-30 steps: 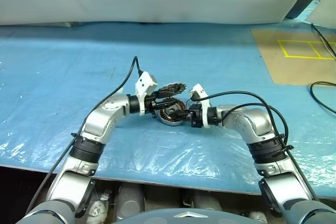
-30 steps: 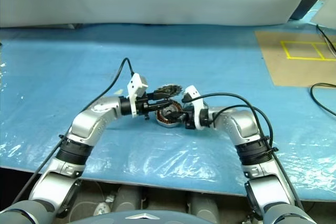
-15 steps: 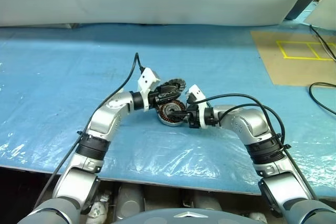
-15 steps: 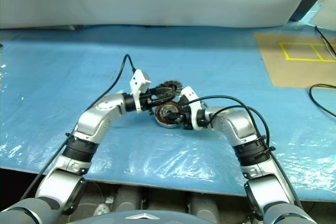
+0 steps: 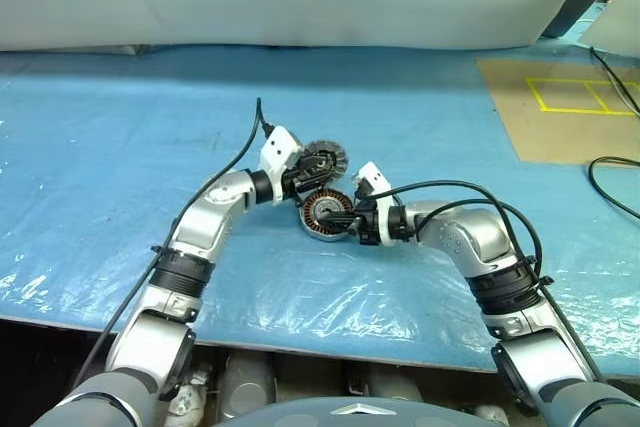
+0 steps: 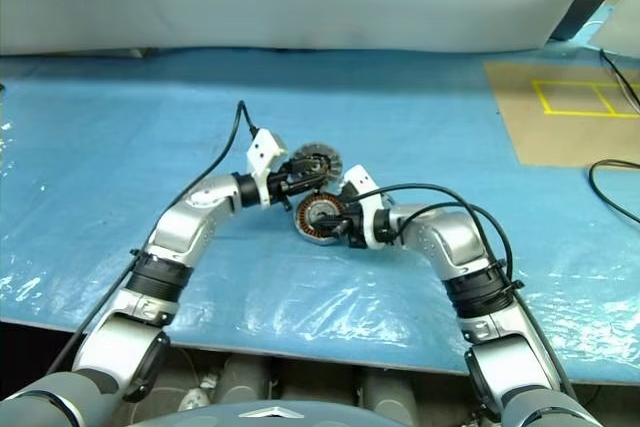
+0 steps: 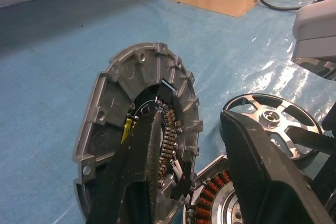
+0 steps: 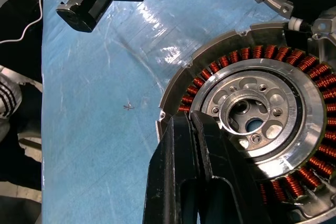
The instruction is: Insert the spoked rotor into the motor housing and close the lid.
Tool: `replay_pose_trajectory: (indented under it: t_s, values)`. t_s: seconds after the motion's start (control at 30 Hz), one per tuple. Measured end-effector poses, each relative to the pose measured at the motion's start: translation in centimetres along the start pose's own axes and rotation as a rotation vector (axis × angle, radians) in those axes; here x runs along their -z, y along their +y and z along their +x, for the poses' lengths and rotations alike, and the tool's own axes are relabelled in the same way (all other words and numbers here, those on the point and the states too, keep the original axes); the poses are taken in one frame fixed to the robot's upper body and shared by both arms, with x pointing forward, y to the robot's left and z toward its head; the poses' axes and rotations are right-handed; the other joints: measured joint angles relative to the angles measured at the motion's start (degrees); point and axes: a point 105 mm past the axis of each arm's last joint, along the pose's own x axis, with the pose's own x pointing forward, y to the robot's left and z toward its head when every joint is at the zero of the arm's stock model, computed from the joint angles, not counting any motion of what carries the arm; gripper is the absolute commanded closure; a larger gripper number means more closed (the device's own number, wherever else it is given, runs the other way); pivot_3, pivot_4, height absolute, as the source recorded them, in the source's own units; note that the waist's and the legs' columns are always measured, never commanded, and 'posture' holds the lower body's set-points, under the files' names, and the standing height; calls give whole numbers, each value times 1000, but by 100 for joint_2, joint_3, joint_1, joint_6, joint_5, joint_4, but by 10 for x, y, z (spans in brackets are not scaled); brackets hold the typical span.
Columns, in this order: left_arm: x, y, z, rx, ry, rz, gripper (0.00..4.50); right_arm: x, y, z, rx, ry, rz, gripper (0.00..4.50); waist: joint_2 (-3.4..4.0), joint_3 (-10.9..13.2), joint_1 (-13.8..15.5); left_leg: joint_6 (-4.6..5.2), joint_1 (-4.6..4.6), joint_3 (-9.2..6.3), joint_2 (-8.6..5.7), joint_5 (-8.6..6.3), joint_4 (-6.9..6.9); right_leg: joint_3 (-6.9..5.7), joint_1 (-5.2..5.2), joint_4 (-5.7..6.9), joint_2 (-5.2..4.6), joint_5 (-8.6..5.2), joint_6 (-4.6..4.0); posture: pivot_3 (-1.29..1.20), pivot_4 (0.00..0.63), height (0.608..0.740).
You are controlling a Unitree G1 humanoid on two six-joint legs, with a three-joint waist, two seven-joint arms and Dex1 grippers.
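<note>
Blue sheet (image 5: 120,167); wrist-view rotor (image 7: 273,121) beside lid (image 7: 139,145).

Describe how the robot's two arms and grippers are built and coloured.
Both arms are silver-grey metal shells with black ribbed joint bands. Each wrist carries a white plastic block. The left gripper and right gripper each have two black fingers. A black cable runs along each arm to the wrist.

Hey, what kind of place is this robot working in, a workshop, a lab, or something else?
Probably a robot test lab or workshop bench. The table is covered with a blue plastic sheet, a board marked with yellow tape squares lies at one corner, and a stripped-down motor housing with copper windings sits on it.
</note>
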Motion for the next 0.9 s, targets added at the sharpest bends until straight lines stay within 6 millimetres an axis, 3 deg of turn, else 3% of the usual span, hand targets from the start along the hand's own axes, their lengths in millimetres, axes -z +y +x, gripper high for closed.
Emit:
replay_pose_trajectory:
  t_s: [0.57,0.8,0.9]
  values:
    - [16,12,0,-77,73,-4,2617,2,1,-1,7,-10,11,4500,1,-3,-1,0,3,-2,-9,0,-23,0,3,-26,-7,-1,2,0,150,740]
    - [16,10,1,-62,70,-2,2617,2,2,-1,6,-12,12,4500,2,-3,-1,1,3,-2,-9,0,-25,0,5,-32,-7,-1,2,0,150,740]
    - [2,-4,-1,14,-5,-30,2617,5,2,-4,-4,-35,21,4500,2,-3,8,0,-7,-1,-9,0,-33,-1,2,-47,-8,-1,2,0,150,740]
